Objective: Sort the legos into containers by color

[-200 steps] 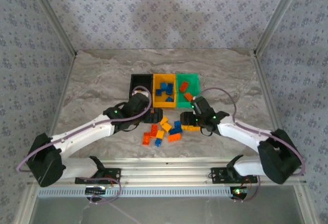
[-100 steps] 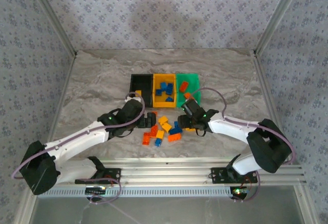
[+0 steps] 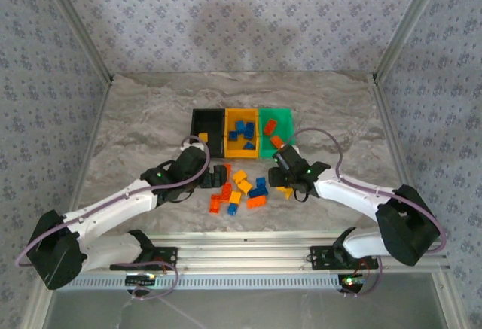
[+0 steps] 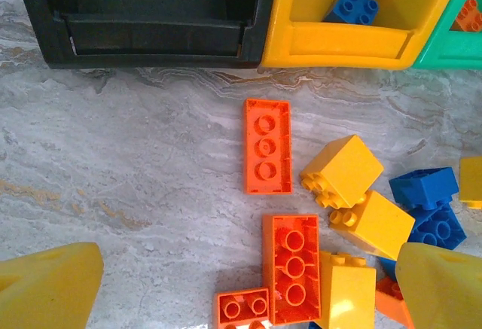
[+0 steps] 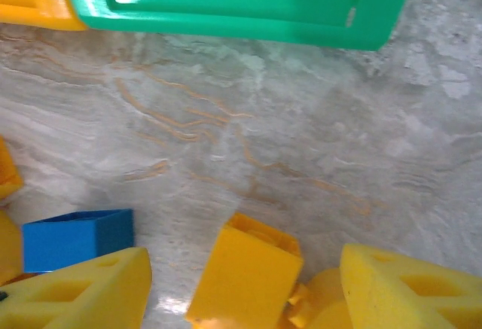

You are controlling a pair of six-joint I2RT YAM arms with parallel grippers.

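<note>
My right pincer [image 5: 245, 269] is hanging open over the surface [image 5: 316, 141], gripping nothing. A yellow brick [image 5: 242, 284] is lying tilted between its pads [image 5: 83, 291], with daylight showing on both sides. This spot is on the near side of the yellow bin [image 4: 339, 43] and off to its right. It is just in front of the green bin [image 5: 241, 1], which is butting against the yellow bin's right wall.

My left pincer [image 4: 248, 265] is also gaping wide and empty, at the left edge of the loose pile, nearside of the black bin. A red-orange brick [image 4: 291, 269] is sitting between its fingers, long axis pointing toward the yellow bin. I am judging that the closing line is crossing its short width.

The black bin [image 4: 151, 35], against the yellow bin's left wall, is holding yellow pieces, so I am judging the yellow brick belongs there. That is asking my right arm to reach across the yellow bin, while my left arm is sitting nearer.
</note>
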